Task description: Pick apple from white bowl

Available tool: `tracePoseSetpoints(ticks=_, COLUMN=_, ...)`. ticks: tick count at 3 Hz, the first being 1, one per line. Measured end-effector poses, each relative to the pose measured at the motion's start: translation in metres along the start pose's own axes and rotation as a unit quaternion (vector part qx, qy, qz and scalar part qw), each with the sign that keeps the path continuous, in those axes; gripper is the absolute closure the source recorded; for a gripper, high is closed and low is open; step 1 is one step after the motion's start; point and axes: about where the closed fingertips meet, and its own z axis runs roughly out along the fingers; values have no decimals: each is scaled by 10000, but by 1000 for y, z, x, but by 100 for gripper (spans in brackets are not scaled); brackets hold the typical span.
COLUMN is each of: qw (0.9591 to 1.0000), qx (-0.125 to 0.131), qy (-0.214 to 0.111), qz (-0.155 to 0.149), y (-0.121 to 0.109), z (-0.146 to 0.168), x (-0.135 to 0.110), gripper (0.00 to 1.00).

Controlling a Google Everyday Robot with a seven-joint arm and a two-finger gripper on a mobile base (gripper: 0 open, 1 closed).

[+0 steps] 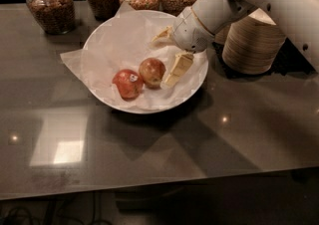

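Observation:
The apple [152, 71], yellowish-orange with a red blush, lies in the wide white bowl [107, 35] lined with crumpled white paper. A deeper red apple with a small white sticker [127, 83] touches it on its left. My gripper [164, 55] is open over the right half of the bowl. One cream finger [175, 69] reaches down just right of the apple, close to it. The other finger [161, 35] points toward the back of the bowl. Nothing is between the fingers.
A stack of small beige paper bowls [253, 44] stands right of the white bowl, behind my arm. Several glass jars of grains [50, 5] line the back of the dark glossy table [149, 149]. The table's front edge runs along the bottom.

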Motion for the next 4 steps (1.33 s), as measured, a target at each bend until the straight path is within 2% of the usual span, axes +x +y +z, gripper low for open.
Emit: tracePoseSetpoints(ticks=4, qw=9992, qx=-389, qy=60, qz=71, y=-7, z=36, x=10, gripper=28)
